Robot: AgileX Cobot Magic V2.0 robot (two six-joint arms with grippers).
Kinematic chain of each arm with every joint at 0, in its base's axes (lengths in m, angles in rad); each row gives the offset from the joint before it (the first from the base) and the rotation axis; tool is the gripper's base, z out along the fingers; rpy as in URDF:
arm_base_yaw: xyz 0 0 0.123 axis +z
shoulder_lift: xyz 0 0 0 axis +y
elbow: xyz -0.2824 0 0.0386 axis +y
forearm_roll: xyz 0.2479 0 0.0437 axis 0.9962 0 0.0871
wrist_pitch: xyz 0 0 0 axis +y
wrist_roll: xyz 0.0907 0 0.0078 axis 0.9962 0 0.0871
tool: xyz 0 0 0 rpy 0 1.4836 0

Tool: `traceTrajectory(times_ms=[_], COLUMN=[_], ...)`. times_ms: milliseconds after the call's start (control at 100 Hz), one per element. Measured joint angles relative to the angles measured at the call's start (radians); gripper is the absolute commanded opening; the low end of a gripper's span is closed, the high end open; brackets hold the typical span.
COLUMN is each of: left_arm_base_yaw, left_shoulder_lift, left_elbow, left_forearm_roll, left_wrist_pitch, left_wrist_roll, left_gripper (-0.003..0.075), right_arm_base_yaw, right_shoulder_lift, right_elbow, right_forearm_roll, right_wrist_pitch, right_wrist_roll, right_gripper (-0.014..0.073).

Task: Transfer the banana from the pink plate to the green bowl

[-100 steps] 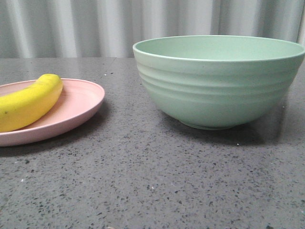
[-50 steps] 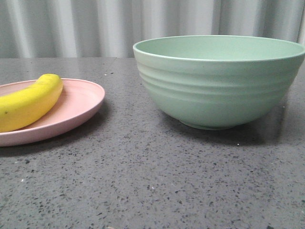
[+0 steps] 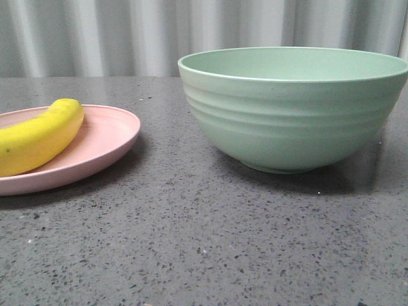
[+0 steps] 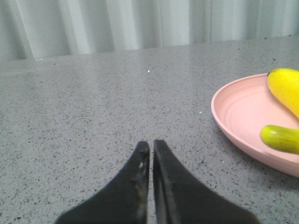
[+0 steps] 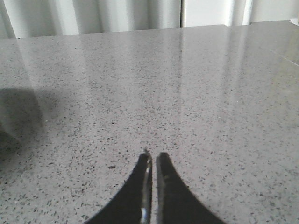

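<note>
The yellow banana lies on the pink plate at the left of the front view. The green bowl stands to the right of the plate, apart from it, and looks empty. In the left wrist view the plate and the banana show at the side, with a yellow-green end of the banana near the plate's rim. My left gripper is shut and empty, over bare table beside the plate. My right gripper is shut and empty over bare table. Neither gripper shows in the front view.
The table is a dark grey speckled stone top. A pale corrugated wall runs behind it. A dark shadow falls on the table at one side of the right wrist view.
</note>
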Motion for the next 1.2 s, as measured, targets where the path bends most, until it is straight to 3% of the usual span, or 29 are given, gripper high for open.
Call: traceTrajectory(times_ms=[1199], left_arm_base_yaw=[0.000], left_shoulder_lift=[0.000], left_elbow=[0.000], left_forearm_roll=[-0.023], left_wrist_pitch=[-0.008], left_wrist_roll=[0.000], left_gripper=[-0.0020], right_arm_base_yaw=[0.000], right_shoulder_lift=[0.000], right_elbow=[0.000], right_forearm_roll=[0.000], right_wrist_pitch=[-0.059], right_wrist_roll=[0.000], right_gripper=[-0.0064])
